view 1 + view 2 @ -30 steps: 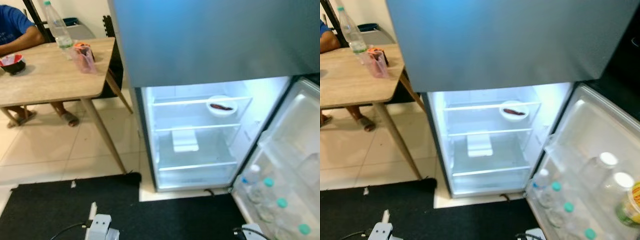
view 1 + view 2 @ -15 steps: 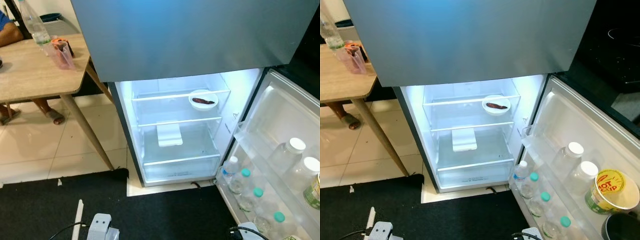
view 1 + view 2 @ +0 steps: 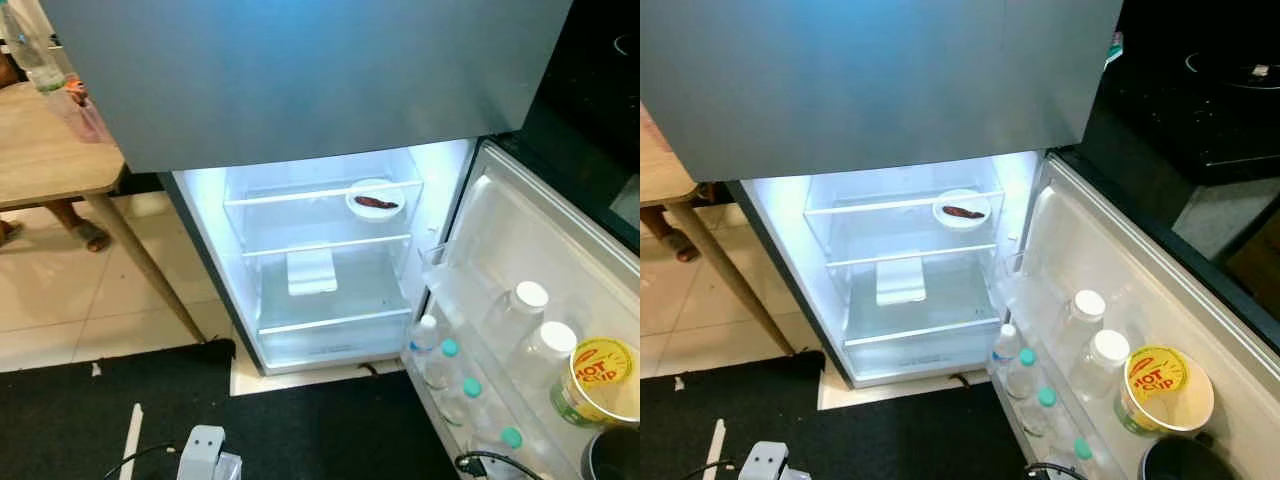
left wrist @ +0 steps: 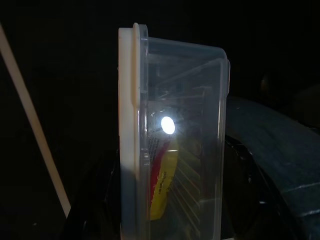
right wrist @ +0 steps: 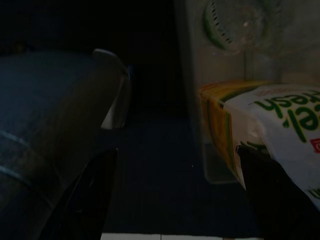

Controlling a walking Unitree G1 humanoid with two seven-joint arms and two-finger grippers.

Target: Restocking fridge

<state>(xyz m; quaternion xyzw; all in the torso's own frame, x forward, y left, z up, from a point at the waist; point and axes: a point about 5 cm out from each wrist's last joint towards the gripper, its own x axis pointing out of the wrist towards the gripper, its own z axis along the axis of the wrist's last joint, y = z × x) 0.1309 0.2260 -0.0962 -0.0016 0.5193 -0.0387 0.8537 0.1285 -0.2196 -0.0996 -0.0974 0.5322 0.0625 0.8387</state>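
View swung right toward fridge door [image 3: 1140, 300].

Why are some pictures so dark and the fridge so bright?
In the left eye view the fridge's own lamp lights its white shelves, so the inside glows pale against the black mat. The left wrist view is very dark, with a glare spot on a clear plastic container. The right wrist view is dim too, and a white and green carton up close looks a bit blurry.

The fridge's second glass shelf [image 3: 300, 192] carries a white bowl [image 3: 375, 199]; a white tray [image 3: 311, 272] lies lower down.
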